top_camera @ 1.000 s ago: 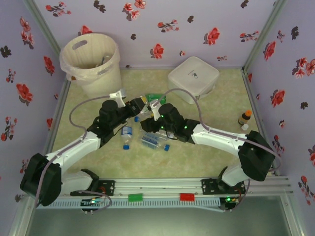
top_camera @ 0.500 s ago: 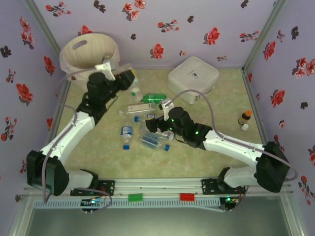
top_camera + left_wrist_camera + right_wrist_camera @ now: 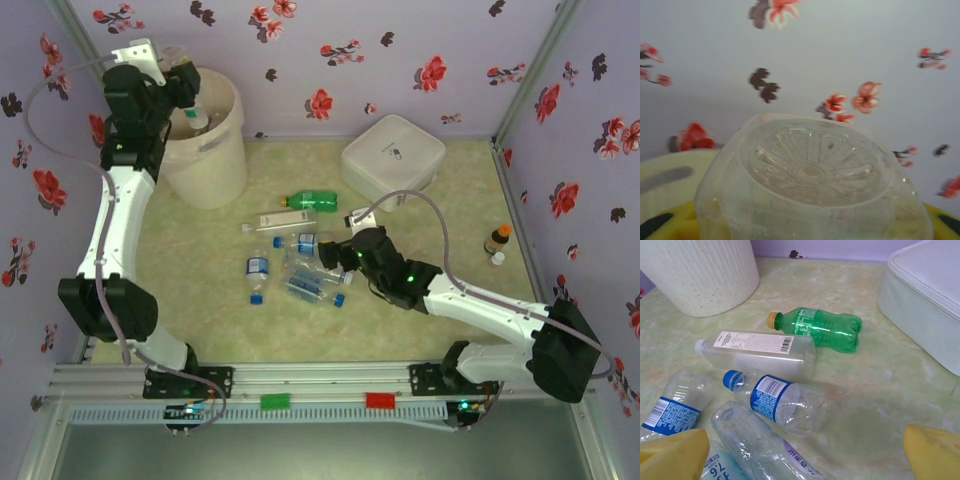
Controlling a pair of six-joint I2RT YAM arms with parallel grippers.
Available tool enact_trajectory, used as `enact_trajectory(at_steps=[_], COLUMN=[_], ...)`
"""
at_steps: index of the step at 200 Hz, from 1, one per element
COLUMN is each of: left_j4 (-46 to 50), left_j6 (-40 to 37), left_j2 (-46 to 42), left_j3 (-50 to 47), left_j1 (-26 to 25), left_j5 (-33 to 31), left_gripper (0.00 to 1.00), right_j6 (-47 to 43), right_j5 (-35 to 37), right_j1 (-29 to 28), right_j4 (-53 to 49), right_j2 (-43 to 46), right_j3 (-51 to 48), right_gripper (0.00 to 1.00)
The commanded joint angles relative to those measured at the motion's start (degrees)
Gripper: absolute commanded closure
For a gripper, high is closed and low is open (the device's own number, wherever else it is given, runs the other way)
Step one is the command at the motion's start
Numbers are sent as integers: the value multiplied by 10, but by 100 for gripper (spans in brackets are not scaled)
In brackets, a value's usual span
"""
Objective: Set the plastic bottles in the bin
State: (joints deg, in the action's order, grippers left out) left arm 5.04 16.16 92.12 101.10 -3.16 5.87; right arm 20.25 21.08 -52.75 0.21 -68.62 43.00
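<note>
**Bottle held over bin; loose bottles lying before the open right jaws**

1. Clear plastic bottle with a ribbed, petal-shaped base (image 3: 812, 172). It is pinched in the left jaws, with their yellow pads (image 3: 660, 225) seen low at either side of it. The base is turned toward the wrist camera. It is held aloft just over the rim of the tall round cream-white bin (image 3: 205, 140), which stands at the far left corner of the pale green table (image 3: 470, 215).

2. Right jaws. They are spread wide and set low over the table, with a yellow pad (image 3: 935, 452) at each lower edge of the wrist view.

3. Crushed clear bottle (image 3: 755, 445). It lies on its side below the right jaws, touching neither pad.

4. Clear bottle with blue cap and blue label (image 3: 777, 402). It lies on its side just beyond item 3, ahead of the right jaws.

5. Flat-sided clear bottle with white cap and white printed label (image 3: 757, 350). It is laid just behind item 4.

6. Green bottle with yellow cap (image 3: 815, 327). It lies on its side farther back, between the bin and the flat white square box with rounded corners (image 3: 393, 160).

7. Second blue-labelled clear bottle (image 3: 677, 405). It lies at the left of the cluster.

8. Small brown bottle with orange cap (image 3: 497, 240). It stands upright near the right wall, well apart from the cluster.
</note>
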Motion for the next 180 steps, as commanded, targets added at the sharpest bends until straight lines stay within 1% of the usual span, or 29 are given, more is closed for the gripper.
enact_trajectory(at_steps=[1,16,35,67,71,75,86,96,98,100,108,112,121,145,162,180], left_j4=[29,24,22,68,74,81,99,112,115,117,123,125,127,134,117,77], left_j6=[-88,-104,-115,-108,-106,-104,-94,-84,-83,-81,-73,-70,-59,-23,9,48], left_j2=[37,61,94,152,158,163,174,177,177,177,173,170,159,111,55,-19], left_j3=[31,36,42,89,96,104,124,137,139,141,147,147,145,117,61,-39], left_j1=[6,11,13,14,13,13,12,13,13,13,12,12,12,12,12,8], left_j5=[-66,-93,-99,-100,-98,-98,-99,-98,-98,-99,-95,-94,-89,-65,-29,6], left_gripper=[73,73,72,59,55,49,25,5,2,0,0,0,0,0,0,0], right_j6=[21,18,13,4,3,1,0,-5,-5,-6,-10,-12,-14,-29,-43,-64], right_j5=[21,17,18,15,11,8,-1,-11,-13,-15,-16,-33,-38,-49,-58,-69], right_j1=[3,3,3,3,3,3,3,3,3,3,3,3,3,3,3,3], right_j4=[-15,-22,-28,-38,-39,-39,-39,-38,-38,-37,-35,-33,-30,-24,-12,-4], right_j2=[10,11,12,15,15,16,17,17,17,17,17,16,15,9,3,-10], right_j3=[-3,0,3,10,10,11,9,6,5,4,2,1,-2,-4,-5,4], right_gripper=[0,0,0,0,0,0,0,1,0,0,0,0,0,0,0,0])
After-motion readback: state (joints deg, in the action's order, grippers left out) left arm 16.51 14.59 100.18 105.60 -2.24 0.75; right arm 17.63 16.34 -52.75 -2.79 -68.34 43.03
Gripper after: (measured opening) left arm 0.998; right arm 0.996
